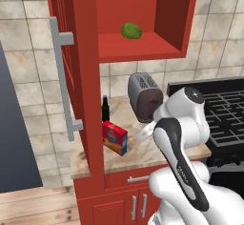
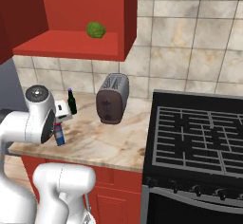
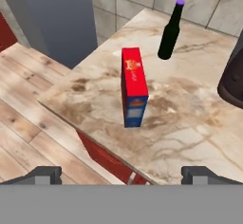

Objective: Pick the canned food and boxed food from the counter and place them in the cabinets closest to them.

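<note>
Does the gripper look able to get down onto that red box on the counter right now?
Probably yes. The gripper is open above the boxed food, which stands upright on the counter with bare stone around it. The dark bottle and toaster stand apart from it.

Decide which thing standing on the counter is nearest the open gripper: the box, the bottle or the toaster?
The red box: it stands directly ahead of the gripper, while the bottle and toaster stand farther back.
</note>
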Motion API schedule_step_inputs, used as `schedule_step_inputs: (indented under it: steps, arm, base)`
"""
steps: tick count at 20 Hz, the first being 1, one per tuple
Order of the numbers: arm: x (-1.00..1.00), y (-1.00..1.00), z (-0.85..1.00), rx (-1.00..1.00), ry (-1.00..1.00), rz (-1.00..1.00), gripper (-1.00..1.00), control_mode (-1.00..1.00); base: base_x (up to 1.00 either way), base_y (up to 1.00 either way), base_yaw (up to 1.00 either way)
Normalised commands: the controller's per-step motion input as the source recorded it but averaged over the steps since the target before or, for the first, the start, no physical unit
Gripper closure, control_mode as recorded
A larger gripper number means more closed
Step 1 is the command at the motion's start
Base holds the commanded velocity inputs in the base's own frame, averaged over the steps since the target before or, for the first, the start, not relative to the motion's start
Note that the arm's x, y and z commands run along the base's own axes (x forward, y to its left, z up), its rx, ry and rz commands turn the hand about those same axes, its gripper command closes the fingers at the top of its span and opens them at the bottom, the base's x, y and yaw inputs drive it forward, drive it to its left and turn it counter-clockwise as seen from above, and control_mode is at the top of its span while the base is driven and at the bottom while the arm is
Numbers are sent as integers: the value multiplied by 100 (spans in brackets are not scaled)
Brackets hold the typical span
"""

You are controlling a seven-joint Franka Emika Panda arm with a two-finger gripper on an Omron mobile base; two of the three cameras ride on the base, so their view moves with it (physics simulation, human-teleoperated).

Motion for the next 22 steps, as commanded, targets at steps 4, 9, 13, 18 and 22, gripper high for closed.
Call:
schedule_step_inputs:
  steps: [4,9,13,18,22]
  arm:
    - [31,16,-19,1,0,1,-100,-100]
    - [29,21,-14,0,0,0,-100,-100]
    - [24,17,-16,0,3,0,-100,-100]
    - [23,15,-19,0,5,0,-100,-100]
    - [23,14,-20,0,4,0,-100,-100]
  base:
    - [0,0,0]
    - [0,0,0]
    - [0,0,0]
    - [0,0,0]
    - [0,0,0]
